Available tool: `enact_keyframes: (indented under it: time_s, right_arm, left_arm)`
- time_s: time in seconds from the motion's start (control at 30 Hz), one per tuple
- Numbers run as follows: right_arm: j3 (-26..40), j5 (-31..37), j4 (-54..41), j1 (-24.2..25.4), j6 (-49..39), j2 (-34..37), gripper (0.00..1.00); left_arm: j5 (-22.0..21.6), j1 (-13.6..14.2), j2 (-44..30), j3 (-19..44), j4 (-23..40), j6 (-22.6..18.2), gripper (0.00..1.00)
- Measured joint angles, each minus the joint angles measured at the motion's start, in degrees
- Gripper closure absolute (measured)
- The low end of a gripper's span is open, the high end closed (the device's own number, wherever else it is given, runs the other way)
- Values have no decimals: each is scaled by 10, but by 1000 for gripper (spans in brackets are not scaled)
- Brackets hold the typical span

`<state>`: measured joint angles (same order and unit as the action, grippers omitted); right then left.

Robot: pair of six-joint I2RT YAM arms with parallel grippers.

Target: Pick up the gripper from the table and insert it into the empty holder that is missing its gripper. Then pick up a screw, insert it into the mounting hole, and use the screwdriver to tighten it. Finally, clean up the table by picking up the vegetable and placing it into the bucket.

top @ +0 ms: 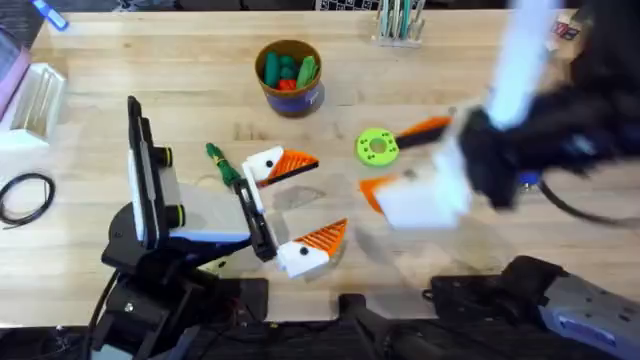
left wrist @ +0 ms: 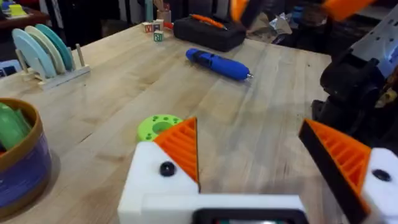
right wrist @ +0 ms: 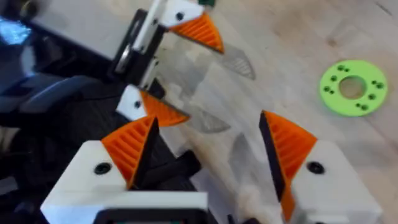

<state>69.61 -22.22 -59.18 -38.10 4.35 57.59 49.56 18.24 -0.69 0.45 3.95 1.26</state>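
The left claw is seen spread apart over the bench, both white holders fitted with orange ribbed fingers and nothing held between them. The right claw is likewise held apart and empty, raised and blurred, just beside the bright-green disc. The screwdriver is laid on the bench well apart from the left claw, beyond the disc. The bucket is stood farther back, toy vegetables held inside it.
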Motion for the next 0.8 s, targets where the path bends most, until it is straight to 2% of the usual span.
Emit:
enact_keyframes:
  time_s: [0.17,0.2,0.37,0.6,0.8]
  right_arm:
    - [-50,-36,-20,1,3,-103,26]
    - [-72,-49,-26,1,3,-156,26]
    - [-75,-51,-26,1,1,-161,27]
    - [-76,-43,-28,1,-17,-161,25]
    - [-76,107,-31,15,-23,-116,11]
  left_arm:
    - [-1,0,0,0,0,0,102]
    - [-3,0,0,0,0,-1,479]
    - [-4,0,0,0,0,-5,967]
    - [-3,0,0,0,0,-5,992]
    - [-3,0,0,0,0,-5,992]
